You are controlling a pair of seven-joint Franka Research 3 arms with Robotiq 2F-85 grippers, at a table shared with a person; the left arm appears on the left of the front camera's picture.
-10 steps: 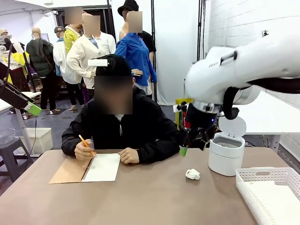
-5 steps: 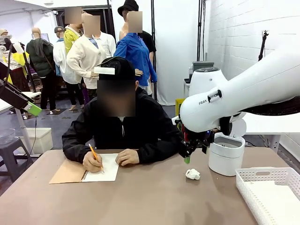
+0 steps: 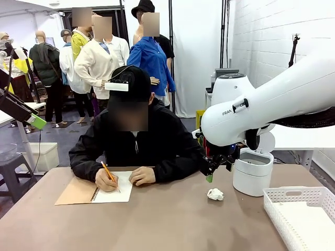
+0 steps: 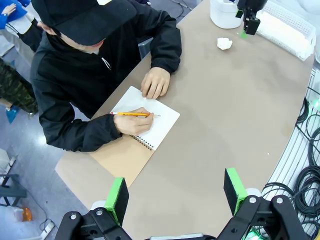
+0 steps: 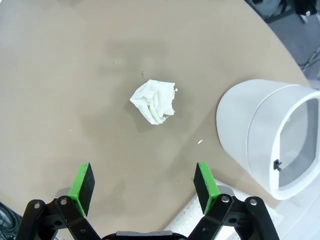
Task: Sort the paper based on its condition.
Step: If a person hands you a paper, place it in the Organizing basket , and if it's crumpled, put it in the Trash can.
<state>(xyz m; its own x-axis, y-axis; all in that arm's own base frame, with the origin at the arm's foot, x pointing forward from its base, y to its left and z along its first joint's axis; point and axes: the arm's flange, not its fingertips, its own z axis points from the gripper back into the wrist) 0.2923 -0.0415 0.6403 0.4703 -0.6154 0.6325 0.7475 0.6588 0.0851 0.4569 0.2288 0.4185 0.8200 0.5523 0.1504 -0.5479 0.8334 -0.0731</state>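
A crumpled ball of white paper (image 3: 215, 194) (image 5: 154, 107) (image 4: 224, 43) lies on the brown table, to the left of a white lidded bin (image 3: 253, 171). My right gripper (image 3: 213, 170) (image 5: 144, 184) hangs open a little above and just behind the ball, nothing between its green pads (image 5: 82, 186). My left gripper (image 4: 176, 196) is open and empty, high above the table's left part, looking down on the person writing.
A person at the far side writes with a pencil (image 4: 131, 114) in a spiral notebook (image 3: 97, 188) with a brown cover. A white lattice basket (image 3: 301, 194) stands at the right front corner. The bin (image 5: 270, 137) stands close to my right gripper.
My right arm has swung down and a little left, bringing the gripper lower towards the crumpled ball. The person's pencil hand has moved onto the notebook page.
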